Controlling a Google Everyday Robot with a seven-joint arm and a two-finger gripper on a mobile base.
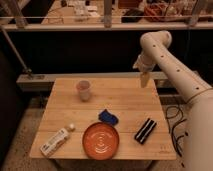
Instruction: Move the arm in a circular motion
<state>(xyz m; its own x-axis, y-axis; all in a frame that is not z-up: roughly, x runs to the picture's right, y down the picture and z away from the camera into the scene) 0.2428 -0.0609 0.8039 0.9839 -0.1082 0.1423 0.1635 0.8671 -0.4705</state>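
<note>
Above the far right part of the surface (130, 100), near its back edge, I have the end effector (144, 80) hanging tip-down, carrying nothing; I can't tell how its grip is set. The arm (172, 67) rises from it to a bent joint at upper right, then its long axis slopes down and right toward the robot body, so all the bulk lies right of the end effector and the open room lies left and toward me.

Nothing sits directly beneath the end effector. The cup (83, 90) stands well to its left, also toward the back. The blue cloth (108, 117) and the black object (145, 130) lie nearer me and lower, the orange plate (101, 140) and the white bottle (55, 141) farther still, at the front.

My judgement: a circle swept at this height clears everything; the dark railing behind the end effector is the limit I'd watch.
</note>
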